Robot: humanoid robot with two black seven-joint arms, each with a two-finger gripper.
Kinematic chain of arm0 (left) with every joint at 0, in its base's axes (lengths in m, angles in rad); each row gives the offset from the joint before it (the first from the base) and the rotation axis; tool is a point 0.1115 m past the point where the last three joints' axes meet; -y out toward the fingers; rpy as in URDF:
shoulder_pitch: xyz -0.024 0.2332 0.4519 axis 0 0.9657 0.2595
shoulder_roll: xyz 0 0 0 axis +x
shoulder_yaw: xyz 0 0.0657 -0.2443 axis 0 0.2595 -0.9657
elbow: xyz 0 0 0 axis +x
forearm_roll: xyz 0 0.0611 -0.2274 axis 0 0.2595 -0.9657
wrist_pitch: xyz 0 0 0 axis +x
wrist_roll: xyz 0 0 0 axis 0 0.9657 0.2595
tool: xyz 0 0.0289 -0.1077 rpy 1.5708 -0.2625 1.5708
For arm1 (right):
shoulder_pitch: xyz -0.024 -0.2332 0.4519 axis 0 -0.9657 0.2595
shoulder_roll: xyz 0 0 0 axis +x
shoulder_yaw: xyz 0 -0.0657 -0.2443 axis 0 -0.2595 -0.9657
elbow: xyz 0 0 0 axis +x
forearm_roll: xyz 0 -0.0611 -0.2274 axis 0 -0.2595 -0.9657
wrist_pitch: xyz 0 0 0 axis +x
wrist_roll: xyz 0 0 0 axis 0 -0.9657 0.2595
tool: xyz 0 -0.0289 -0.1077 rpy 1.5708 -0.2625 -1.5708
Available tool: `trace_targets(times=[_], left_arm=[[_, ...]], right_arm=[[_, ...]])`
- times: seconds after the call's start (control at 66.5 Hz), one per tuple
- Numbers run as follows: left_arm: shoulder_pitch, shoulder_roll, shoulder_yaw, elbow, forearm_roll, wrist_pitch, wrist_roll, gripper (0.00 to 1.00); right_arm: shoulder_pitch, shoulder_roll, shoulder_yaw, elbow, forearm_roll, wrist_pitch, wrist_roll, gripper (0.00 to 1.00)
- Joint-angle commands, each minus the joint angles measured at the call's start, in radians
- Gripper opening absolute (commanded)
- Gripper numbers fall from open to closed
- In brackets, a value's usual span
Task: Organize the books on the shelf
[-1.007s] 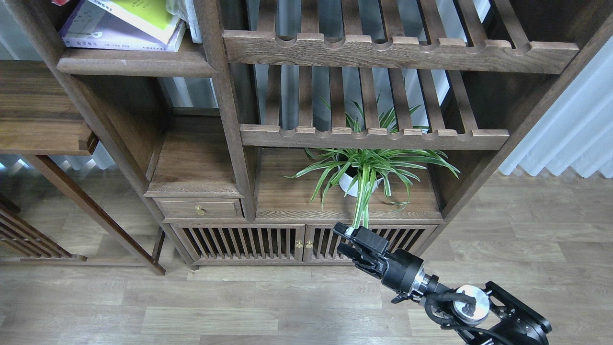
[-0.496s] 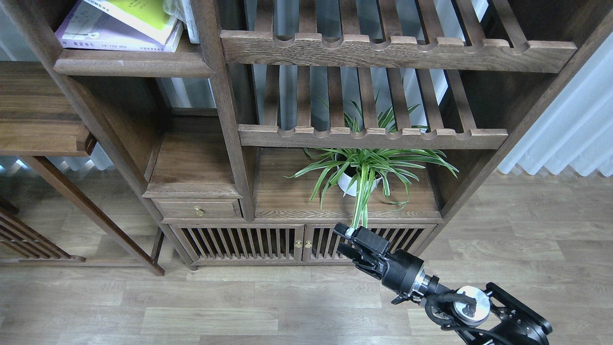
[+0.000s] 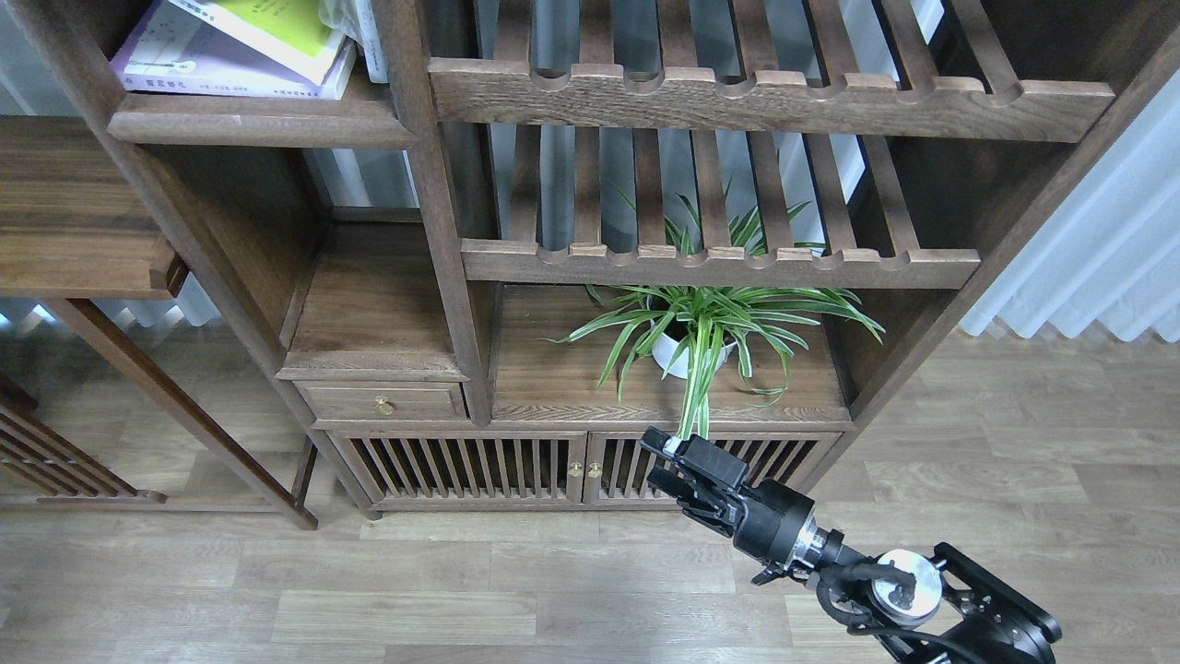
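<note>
1. Shelf [image 3: 263, 120]: solid dark-brown board, upper left of frame.
2. Lilac-white book [image 3: 166, 60]: flat on that shelf, at the frame's top edge.
3. Yellow-green book [image 3: 277, 26]: stacked on the lilac-white one, tilted.
4. Right gripper [image 3: 656, 461]: lower centre, in front of the slatted cabinet doors [image 3: 516, 466]; fingers wide open, holding nothing.
5. Potted plant [image 3: 705, 327]: centre, on the cabinet top just above the gripper.

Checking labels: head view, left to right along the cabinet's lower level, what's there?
Small brass drawer knob → pair of door knobs → right gripper → pale curtain.
</note>
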Motion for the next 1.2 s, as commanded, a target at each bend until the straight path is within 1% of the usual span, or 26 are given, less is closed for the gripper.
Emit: trace_targets(times=[0.0,0.015,0.03,0.195,0.271,0.331,0.752,0.857,0.902,0.947,0.992,1.097,1.127,1.142,1.187], left_arm=[[-0.010,-0.040,0.008,0.048,0.000,0.000,-0.028,0.07],[-0.010,-0.046,0.009,0.055,0.000,0.000,-0.034,0.07],[-0.010,-0.067,0.009,0.077,0.000,0.000,-0.050,0.07],[-0.007,-0.120,0.012,0.126,0.000,0.000,-0.067,0.07],[-0.010,-0.149,0.011,0.164,0.000,0.000,-0.094,0.07],[-0.010,-0.164,0.011,0.184,0.000,0.000,-0.107,0.07],[-0.015,-0.233,0.021,0.230,0.000,0.000,-0.113,0.09],[-0.015,-0.241,0.028,0.239,0.000,0.000,-0.125,0.11],[-0.015,-0.242,0.031,0.244,-0.002,0.000,-0.130,0.15],[-0.015,-0.247,0.032,0.250,-0.002,0.000,-0.131,0.20],[-0.015,-0.250,0.032,0.259,-0.002,0.000,-0.133,0.33],[-0.016,-0.253,0.032,0.267,-0.009,0.000,-0.136,0.50],[-0.016,-0.255,0.032,0.267,-0.011,0.000,-0.140,0.54],[-0.016,-0.255,0.032,0.267,-0.011,0.000,-0.146,0.58],[-0.018,-0.255,0.032,0.267,-0.012,0.000,-0.159,0.64]], right_arm=[[0.000,-0.001,0.000,0.000,0.000,0.000,0.000,1.00],[0.002,-0.001,0.000,0.000,0.000,0.000,0.000,1.00],[0.002,-0.001,0.001,0.000,0.000,0.000,0.000,1.00],[0.000,-0.001,0.000,0.002,0.000,0.000,0.000,1.00],[0.000,0.001,0.000,0.002,0.000,0.000,0.000,1.00],[0.000,0.004,0.001,0.002,0.000,0.000,0.000,1.00],[0.002,0.013,0.000,0.003,0.000,0.000,0.000,1.00],[0.002,0.018,0.001,0.005,0.000,0.000,0.000,1.00],[0.002,0.018,0.001,0.005,0.000,0.000,0.000,1.00],[0.002,0.016,0.001,0.005,0.000,0.000,0.000,1.00],[0.002,0.016,0.001,0.005,0.000,0.000,0.000,1.00],[0.003,0.016,0.001,0.005,0.000,0.000,0.000,1.00],[0.003,0.016,0.003,0.005,0.000,0.000,0.000,1.00],[0.002,0.016,0.003,0.005,0.000,0.000,0.000,1.00],[0.002,0.016,0.003,0.005,0.000,0.000,0.000,1.00]])
